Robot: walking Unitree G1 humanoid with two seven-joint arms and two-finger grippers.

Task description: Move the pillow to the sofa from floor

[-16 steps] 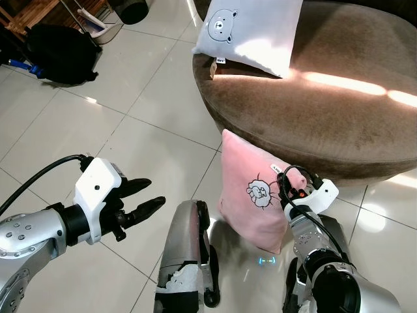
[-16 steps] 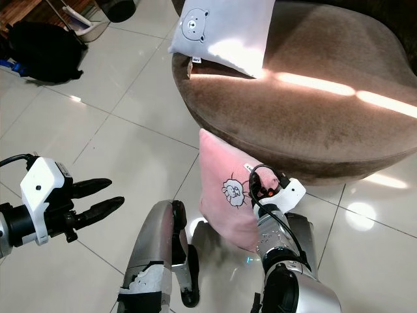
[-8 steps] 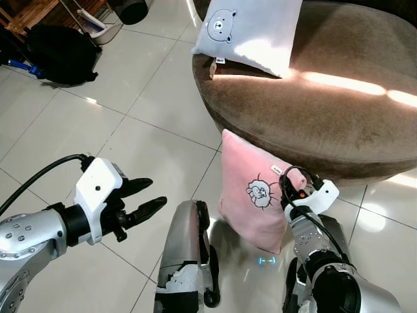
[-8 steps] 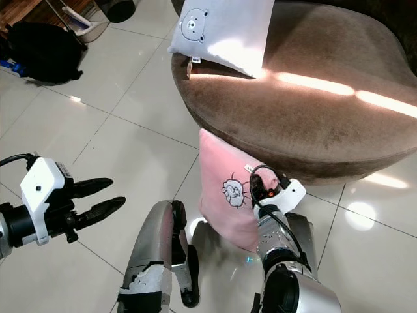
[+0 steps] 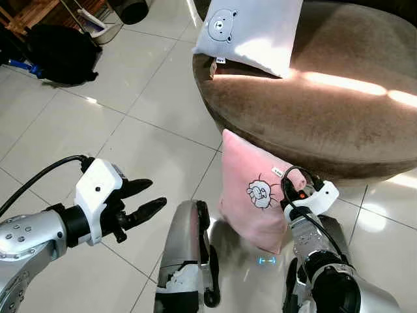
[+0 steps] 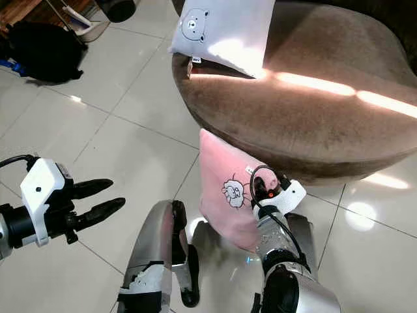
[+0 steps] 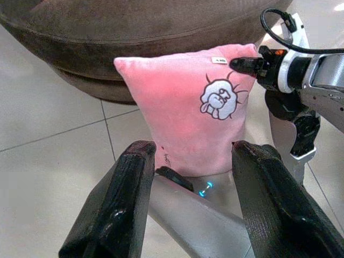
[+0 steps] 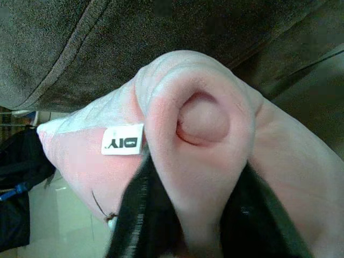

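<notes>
The pink pillow [image 5: 251,195] stands upright on the tiled floor, leaning against the side of the brown sofa [image 5: 326,104]. It is soft and square, with a small cartoon animal printed on its face and a white tag near one top corner. That corner is bunched up and pinched; its lower edge seems to rest on the floor.

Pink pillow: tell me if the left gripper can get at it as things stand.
Probably yes. The left gripper hangs open over bare tile, facing the pink pillow; only the robot's own leg lies partly between.
</notes>
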